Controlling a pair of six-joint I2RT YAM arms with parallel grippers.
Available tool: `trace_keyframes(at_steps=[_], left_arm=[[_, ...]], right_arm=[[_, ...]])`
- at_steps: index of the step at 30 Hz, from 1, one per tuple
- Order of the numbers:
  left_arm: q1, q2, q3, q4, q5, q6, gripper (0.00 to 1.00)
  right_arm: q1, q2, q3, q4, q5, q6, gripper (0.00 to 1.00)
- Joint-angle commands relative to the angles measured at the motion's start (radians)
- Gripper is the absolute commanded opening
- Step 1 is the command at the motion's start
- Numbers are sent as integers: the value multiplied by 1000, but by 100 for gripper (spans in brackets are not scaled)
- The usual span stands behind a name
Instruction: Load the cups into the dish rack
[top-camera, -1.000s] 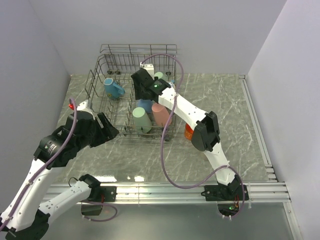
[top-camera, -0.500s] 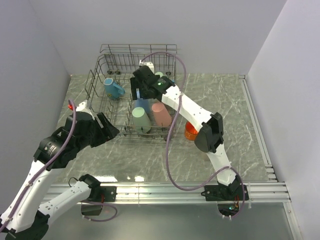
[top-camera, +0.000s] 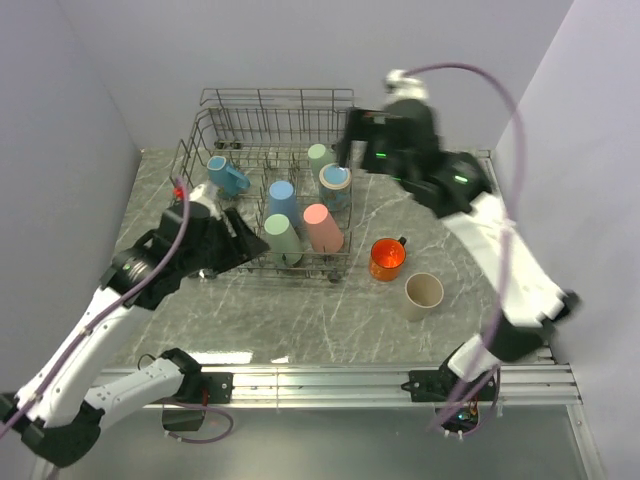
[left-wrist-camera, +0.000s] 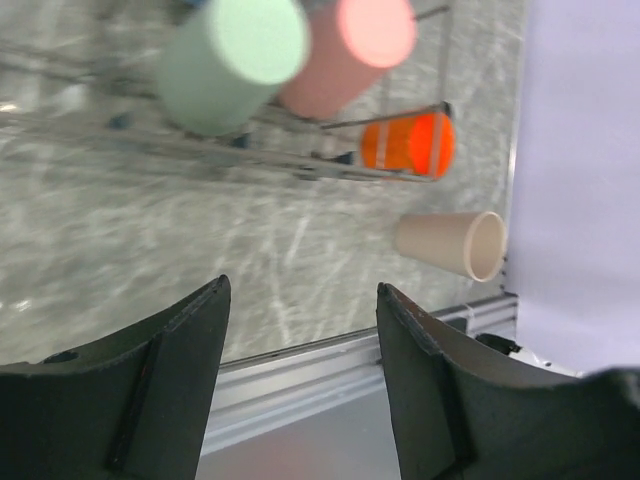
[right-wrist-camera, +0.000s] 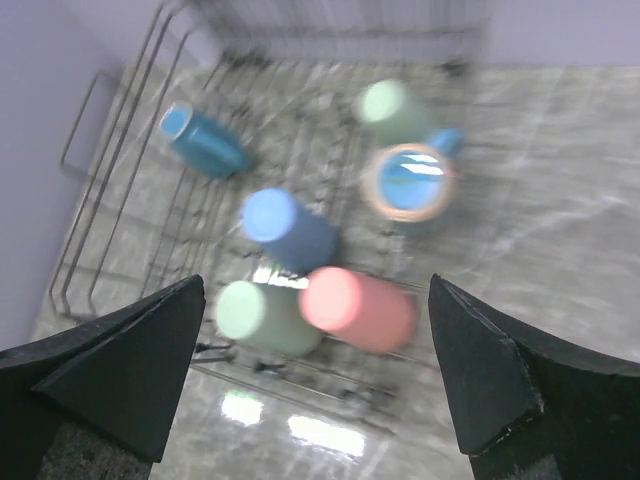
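The grey wire dish rack (top-camera: 275, 98) holds several cups: a blue mug (top-camera: 226, 175) on its side, a pale green cup (top-camera: 318, 155), a blue mug with a beige rim (top-camera: 335, 182), a blue cup (top-camera: 282, 195), a green cup (top-camera: 282, 236) and a pink cup (top-camera: 322, 228). An orange mug (top-camera: 386, 258) and a beige cup (top-camera: 423, 292) stand on the table to the right of the rack. My right gripper (top-camera: 352, 145) is open and empty, high above the rack's right side (right-wrist-camera: 315, 285). My left gripper (top-camera: 250, 240) is open and empty at the rack's front left (left-wrist-camera: 302, 287).
The left wrist view shows the orange mug (left-wrist-camera: 410, 143) and beige cup (left-wrist-camera: 455, 243) beyond the rack's front wire (left-wrist-camera: 300, 165). A metal rail (top-camera: 330, 378) runs along the near table edge. Walls close in on the left, back and right.
My right gripper has lifted out of the rack and swung up and to the right, uncovering the orange mug and beige cup. My left arm has moved forward towards the rack's front.
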Motion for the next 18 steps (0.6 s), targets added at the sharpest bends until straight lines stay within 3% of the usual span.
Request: trace_keyframes(at_steps=[1,4,10,18], left_arm=[[-87,57,13,164,56,-34,65],[-185,174,73,197,15,-54,65],[-391,442,229,242,-47,-78,64],[-469,763,487,198,-60,-103,62]], right_arm=[[-89,-193,-198,-14,43,37,99],[-138,-353,-370,-5,16,65,99],[-166,-568,-559,-62,26,102,100],[-170,-750,-668,-160,37,157,100]])
